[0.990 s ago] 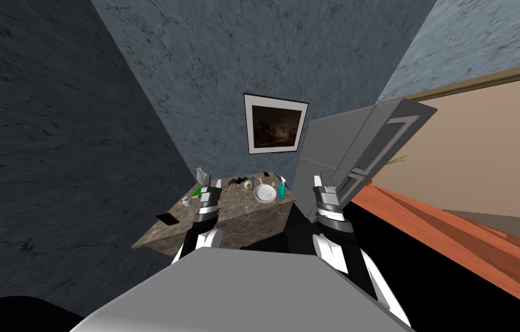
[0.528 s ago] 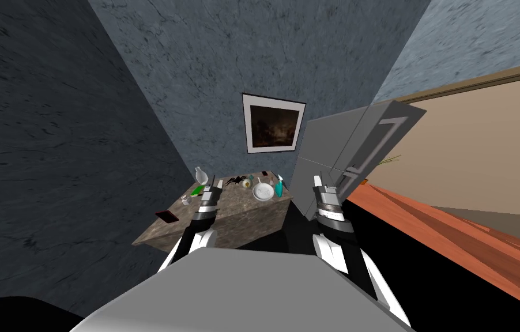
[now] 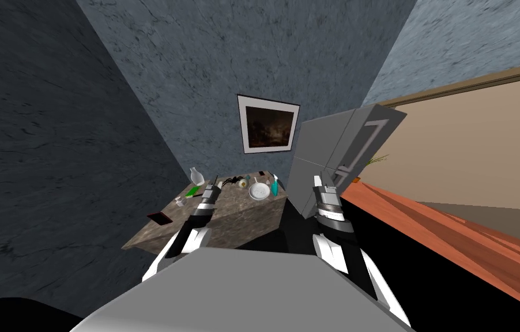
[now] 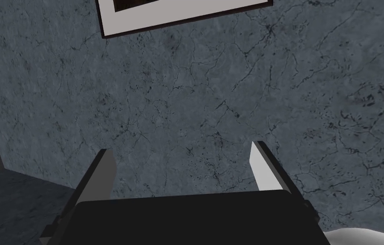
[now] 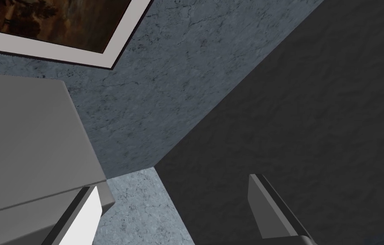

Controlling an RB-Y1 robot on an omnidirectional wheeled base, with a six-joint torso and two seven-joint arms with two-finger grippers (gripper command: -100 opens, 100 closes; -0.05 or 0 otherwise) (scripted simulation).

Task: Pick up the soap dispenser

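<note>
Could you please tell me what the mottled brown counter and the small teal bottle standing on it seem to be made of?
The mottled brown counter looks like stone, perhaps marble: irregular grey-brown blotches cover its top and front, with no strong shine. The small teal bottle with a white top shows one flat, even colour, possibly plastic, but it is too small to be sure.

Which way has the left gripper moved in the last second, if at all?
Yes: left gripper moved from beside the clear bottle toward the spider on the counter.
</note>
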